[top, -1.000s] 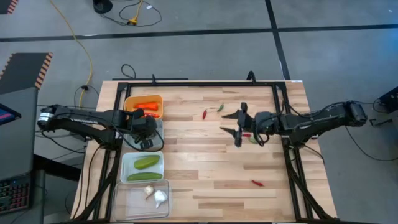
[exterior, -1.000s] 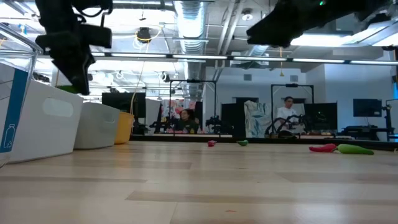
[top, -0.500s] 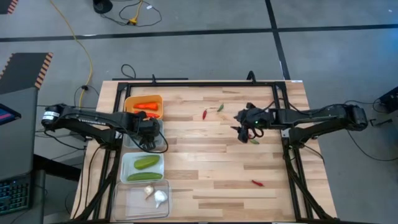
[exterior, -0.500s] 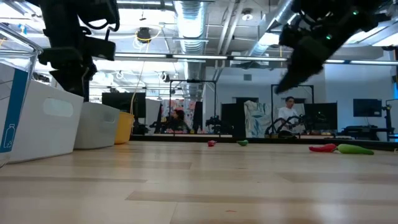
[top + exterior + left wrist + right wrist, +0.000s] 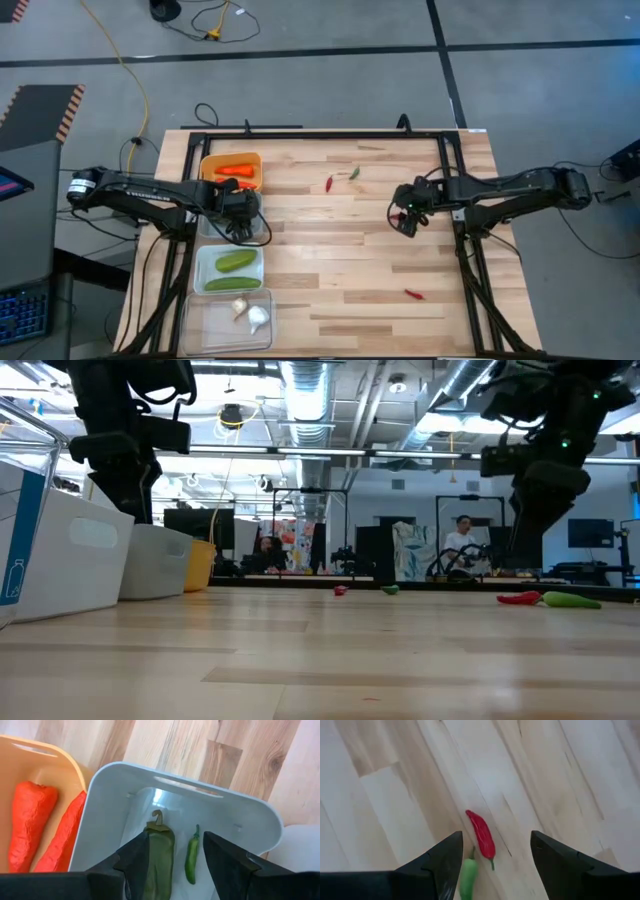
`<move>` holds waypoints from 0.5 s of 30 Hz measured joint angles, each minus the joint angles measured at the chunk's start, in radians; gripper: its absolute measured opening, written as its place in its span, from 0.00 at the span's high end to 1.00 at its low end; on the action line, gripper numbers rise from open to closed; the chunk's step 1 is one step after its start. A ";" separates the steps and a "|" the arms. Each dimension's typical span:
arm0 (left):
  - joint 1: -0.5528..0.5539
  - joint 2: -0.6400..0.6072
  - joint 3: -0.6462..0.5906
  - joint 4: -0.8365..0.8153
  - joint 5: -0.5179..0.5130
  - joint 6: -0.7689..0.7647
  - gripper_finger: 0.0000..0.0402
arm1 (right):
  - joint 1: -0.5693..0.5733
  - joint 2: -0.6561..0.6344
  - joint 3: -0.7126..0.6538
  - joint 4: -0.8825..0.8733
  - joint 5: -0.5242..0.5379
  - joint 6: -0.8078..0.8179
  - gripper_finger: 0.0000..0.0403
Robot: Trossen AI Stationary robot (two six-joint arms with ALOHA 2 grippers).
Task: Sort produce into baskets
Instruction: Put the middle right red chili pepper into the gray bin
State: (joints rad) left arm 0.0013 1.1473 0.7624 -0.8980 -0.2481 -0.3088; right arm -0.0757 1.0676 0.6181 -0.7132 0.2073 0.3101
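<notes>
**Hovering over peppers at both ends**

Hanging above the grey bin (image 5: 240,820), the left claw (image 5: 175,855) has its fingers parted and empty; inside the bin lie a wide green pepper (image 5: 159,855) and a thin green chili (image 5: 192,857). Two carrots (image 5: 45,830) fill the orange bin (image 5: 231,160) just beside it. Over the wooden surface (image 5: 330,270), the right claw (image 5: 492,855) is spread wide, holding nothing, above a red chili (image 5: 481,839) touching a green one (image 5: 466,877).

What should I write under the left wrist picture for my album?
Left tool open above grey bin holding two green peppers, carrots in orange bin beside.
</notes>
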 joint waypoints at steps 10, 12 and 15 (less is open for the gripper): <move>0.000 0.000 0.000 0.000 0.000 -0.002 0.57 | -0.006 0.133 -0.019 0.018 -0.009 0.014 0.35; 0.000 0.000 0.000 0.000 0.000 -0.002 0.57 | -0.006 0.182 -0.019 0.021 -0.020 0.011 0.35; 0.000 0.000 0.000 0.001 0.000 -0.002 0.57 | -0.006 0.247 -0.018 0.023 -0.024 0.003 0.35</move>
State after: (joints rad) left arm 0.0017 1.1473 0.7628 -0.8966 -0.2478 -0.3107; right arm -0.0814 1.3150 0.5998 -0.6905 0.1838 0.3130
